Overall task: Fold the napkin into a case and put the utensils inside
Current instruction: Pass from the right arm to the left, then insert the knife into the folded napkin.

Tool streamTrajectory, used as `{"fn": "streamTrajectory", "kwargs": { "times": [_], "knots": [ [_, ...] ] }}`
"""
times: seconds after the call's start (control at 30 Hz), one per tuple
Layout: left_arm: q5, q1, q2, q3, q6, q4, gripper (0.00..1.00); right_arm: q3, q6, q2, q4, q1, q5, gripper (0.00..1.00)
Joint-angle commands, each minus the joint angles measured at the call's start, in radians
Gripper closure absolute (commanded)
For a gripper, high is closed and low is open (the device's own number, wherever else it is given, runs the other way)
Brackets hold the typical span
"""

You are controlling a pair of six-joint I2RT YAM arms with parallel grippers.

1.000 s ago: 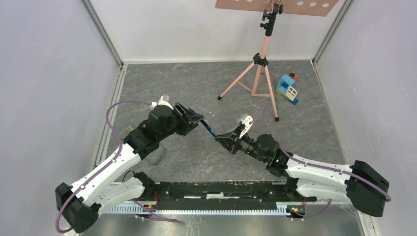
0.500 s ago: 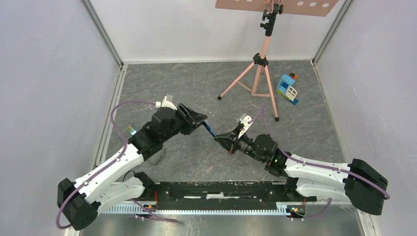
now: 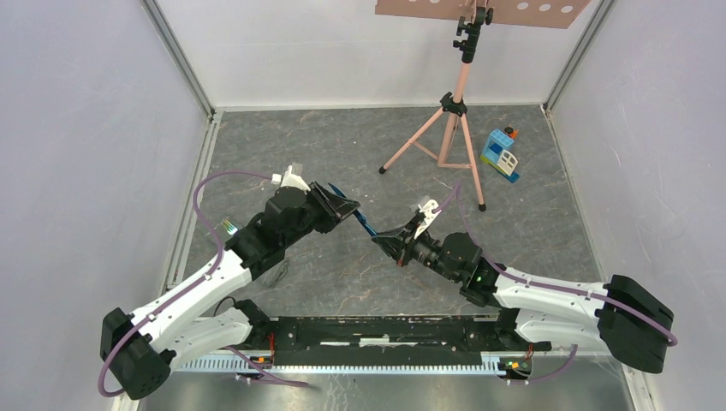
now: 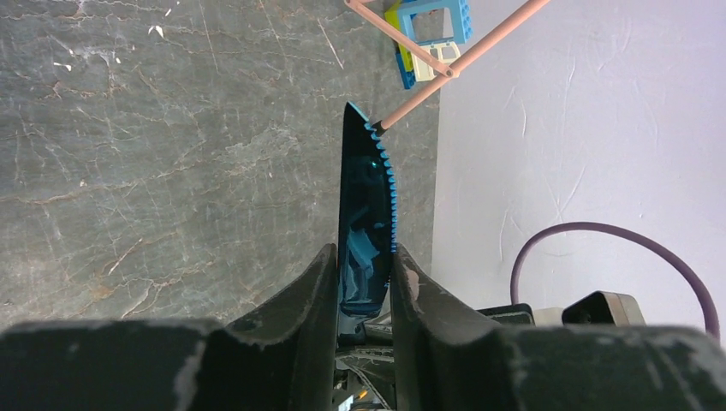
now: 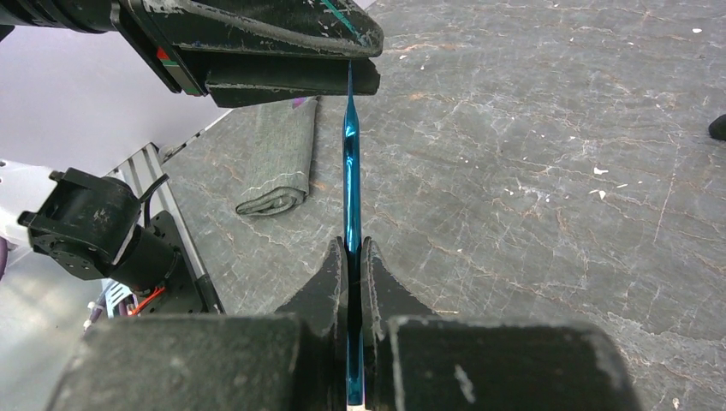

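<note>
Grippers both hold one blue serrated knife (image 3: 366, 224) above the worktop (image 3: 300, 145): the right gripper (image 5: 354, 248) is clenched on one end, and the left gripper (image 4: 361, 265) grasps it too. The napkin (image 5: 278, 163) lies folded on the worktop beside the left arm.

- The tool (image 4: 363, 261) fills the lower edge, its two dark fingers (image 4: 312, 300) standing narrowly apart.
- A teal knife (image 4: 366, 184) sits between them and juts straight ahead, its serrated edge toward the right finger. Whether the fingers press it cannot be told.
- Grey marbled floor (image 4: 154, 154) spreads to the tool's left.
- Beyond the knife tip, pink tripod legs (image 4: 479, 51) cross before a blue-and-white toy block house (image 4: 462, 13).
- A white wall (image 4: 582, 128) and a purple cable loop (image 4: 599, 228) lie to the tool's right.
</note>
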Motion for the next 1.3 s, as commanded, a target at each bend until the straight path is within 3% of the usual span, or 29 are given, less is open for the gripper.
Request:
{"fn": "streamTrajectory", "kwargs": {
  "times": [0.0, 0.03, 0.1, 0.17, 0.3, 0.47, 0.6, 0.7, 0.8, 0.9, 1.03, 1.17, 1.27],
  "knots": [
    [-0.011, -0.012, 0.003, 0.002, 0.073, 0.06, 0.75, 0.055, 0.011, 0.005, 0.064, 0.006, 0.01, 1.0],
    [-0.009, -0.011, 0.007, 0.001, 0.083, 0.06, 0.77, 0.057, 0.01, 0.007, 0.063, 0.006, 0.009, 1.0],
    [-0.001, -0.012, 0.016, 0.007, 0.108, 0.048, 0.93, 0.069, 0.006, 0.015, 0.043, 0.005, 0.009, 1.0],
    [0.001, -0.012, 0.028, 0.037, 0.152, 0.001, 0.98, 0.103, 0.002, 0.031, -0.026, 0.006, 0.024, 0.95],
    [0.016, -0.001, 0.039, 0.098, 0.311, -0.129, 0.98, 0.133, -0.039, 0.025, -0.152, 0.006, 0.074, 0.5],
    [0.054, 0.143, 0.011, 0.156, 0.496, -0.358, 0.98, 0.086, -0.14, -0.086, -0.246, 0.006, 0.158, 0.19],
    [0.05, 0.353, 0.027, 0.269, 0.71, -0.579, 0.98, 0.056, -0.229, -0.14, -0.334, 0.006, 0.184, 0.15],
    [0.029, 0.583, 0.083, 0.34, 0.873, -0.677, 0.98, 0.047, -0.25, -0.145, -0.379, 0.006, 0.178, 0.07],
    [0.053, 0.849, 0.124, 0.366, 0.978, -0.658, 0.98, 0.034, -0.26, -0.14, -0.395, 0.006, 0.188, 0.02],
    [0.054, 1.037, 0.179, 0.391, 1.004, -0.607, 0.98, 0.015, -0.294, -0.154, -0.4, 0.006, 0.196, 0.02],
    [0.054, 1.159, 0.256, 0.389, 0.956, -0.514, 0.98, -0.037, -0.337, -0.206, -0.377, -0.005, 0.23, 0.02],
    [0.041, 1.196, 0.289, 0.335, 0.907, -0.406, 0.98, -0.078, -0.335, -0.239, -0.344, -0.008, 0.243, 0.02],
    [0.01, 1.2, 0.341, 0.345, 0.879, -0.416, 0.98, -0.091, -0.348, -0.268, -0.348, 0.02, 0.291, 0.02]
  ]
}}
